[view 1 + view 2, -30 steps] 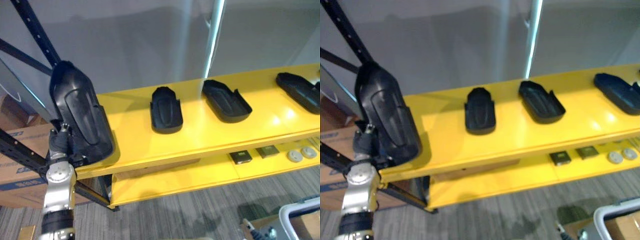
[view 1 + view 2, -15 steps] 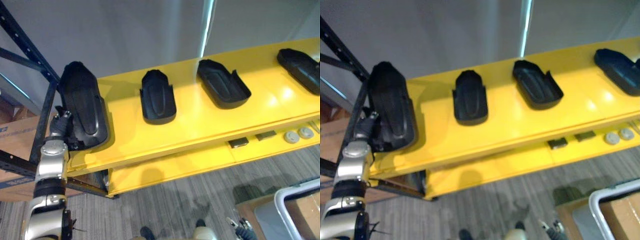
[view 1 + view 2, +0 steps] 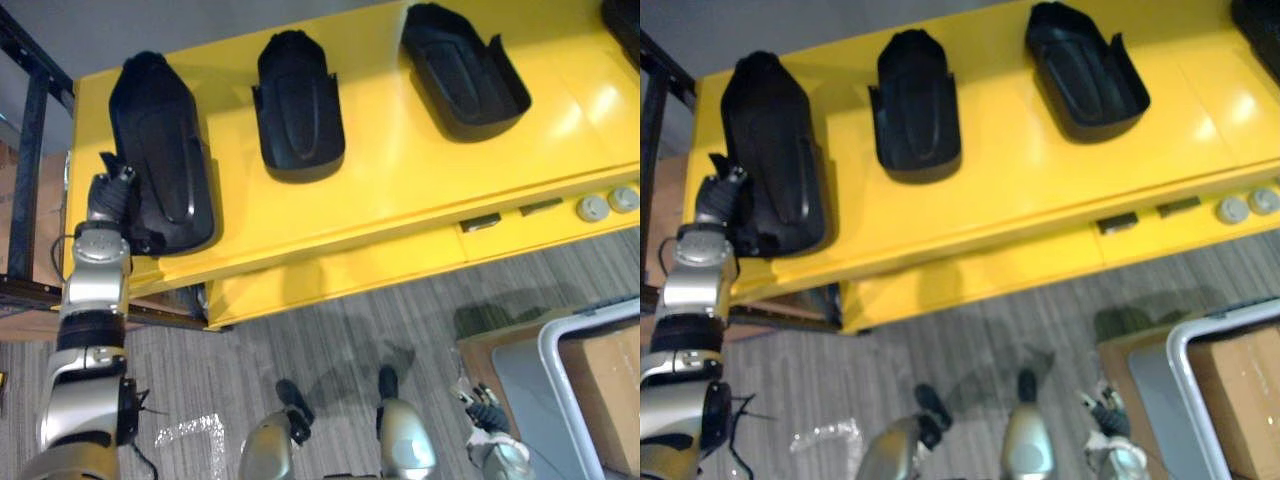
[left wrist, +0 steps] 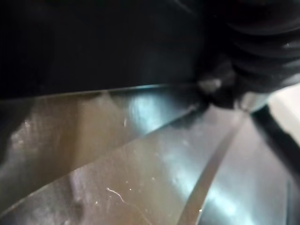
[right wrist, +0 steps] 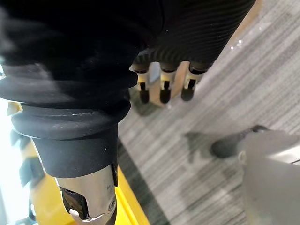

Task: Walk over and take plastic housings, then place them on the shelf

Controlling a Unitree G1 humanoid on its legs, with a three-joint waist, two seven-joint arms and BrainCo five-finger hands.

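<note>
Housings line the yellow shelf (image 3: 400, 190) in the head view. The leftmost housing (image 3: 160, 150) lies flat at the left end, with the second housing (image 3: 298, 105) and third housing (image 3: 462, 65) spaced out to its right, so I'd judge each is being given its own spot. The left hand (image 3: 108, 195) is against the leftmost housing's near-left edge, probably settling it down. The right hand (image 3: 487, 418) hangs low on the right, near a grey-rimmed bin (image 3: 560, 345).

The left wrist view is taken up by a dark mass and a glossy surface. Whether that hand grips or merely touches, I cannot tell.

The right wrist view shows that hand's fingers (image 5: 162, 89) hanging loose and straight over the carpet (image 5: 243, 79), holding nothing.
</note>
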